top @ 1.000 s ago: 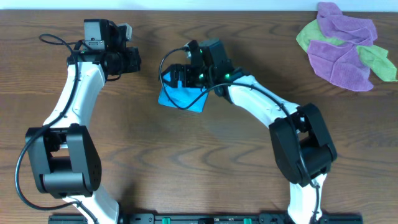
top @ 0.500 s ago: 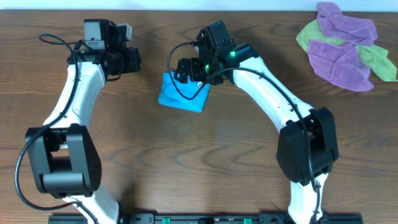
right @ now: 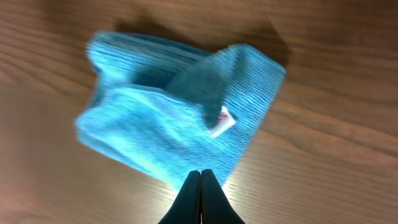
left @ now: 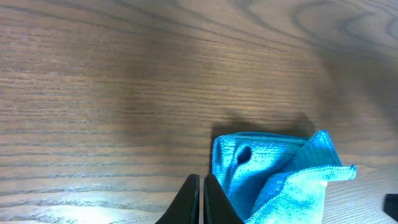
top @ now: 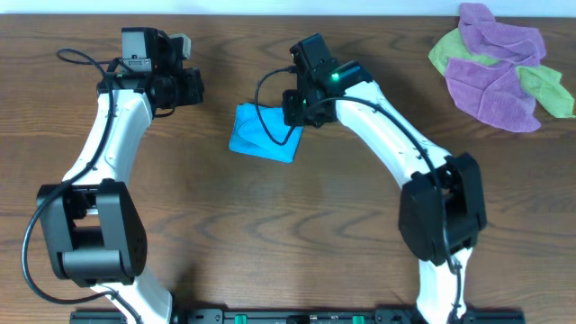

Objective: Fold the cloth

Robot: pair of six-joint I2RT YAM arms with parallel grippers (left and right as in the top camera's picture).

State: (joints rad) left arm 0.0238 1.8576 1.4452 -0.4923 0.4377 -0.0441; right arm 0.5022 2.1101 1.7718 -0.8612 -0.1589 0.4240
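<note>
cloth (top: 261, 135) — folded, rumpled, white tag (right: 221, 123) up, on surface (top: 297, 234) | left jaws closed, empty, apart from it | right jaws closed, empty — over its edge

Wooden table (top: 270, 234) bearing cloths.
A blue cloth (top: 261, 137) lies near the middle; purple cloths (top: 493, 90) and lime-green cloths (top: 551, 92) heap in a corner.

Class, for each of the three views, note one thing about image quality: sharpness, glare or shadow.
Overhead: evenly lit and sharp, the cloth crisp against the table. Left wrist: pale glare on the table at lower left, soft shadow behind the cloth. Right wrist: the cloth's left edge is blurred, with dark shadow along its far side.
</note>
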